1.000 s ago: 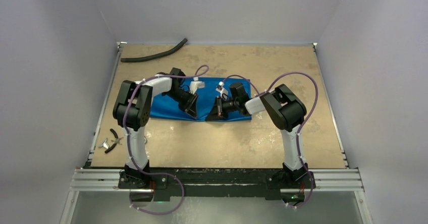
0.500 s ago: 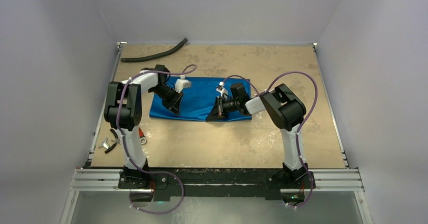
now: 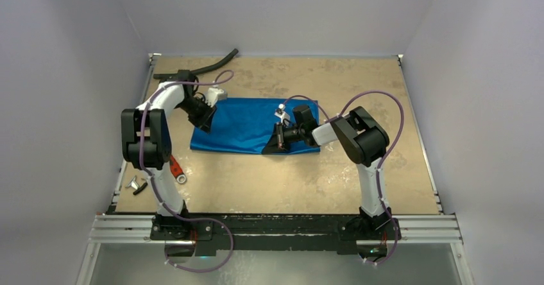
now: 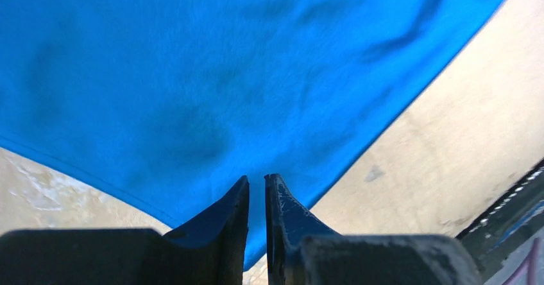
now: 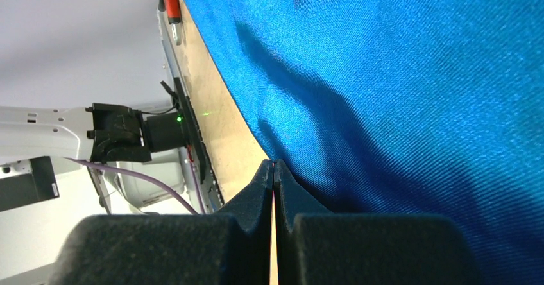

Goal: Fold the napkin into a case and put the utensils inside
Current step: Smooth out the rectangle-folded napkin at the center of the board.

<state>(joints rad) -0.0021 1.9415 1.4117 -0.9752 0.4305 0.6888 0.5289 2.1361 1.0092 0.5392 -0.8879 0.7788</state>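
Observation:
The napkin (image 3: 247, 128) is a shiny blue cloth lying flat as a wide oblong in the middle of the table; I cannot tell whether it forms a case. My left gripper (image 3: 206, 123) is over its left end. In the left wrist view its jaws (image 4: 256, 181) stand a narrow slit apart, with the napkin (image 4: 192, 73) showing through and nothing between them. My right gripper (image 3: 269, 147) is shut, its tips (image 5: 274, 164) at the napkin's (image 5: 417, 73) near edge. Whether cloth is pinched there is hidden. The utensils are by the table's left edge.
A long black hose (image 3: 195, 71) lies at the table's far left. A red-handled wrench (image 3: 175, 169) and black-handled pliers (image 3: 138, 184) lie by the left edge, close to the left arm's base. Grey walls enclose the tan table (image 3: 289, 176).
My left gripper has slid leftward and away across the napkin, from near its middle to its left end. The right gripper and the napkin have stayed where they were.

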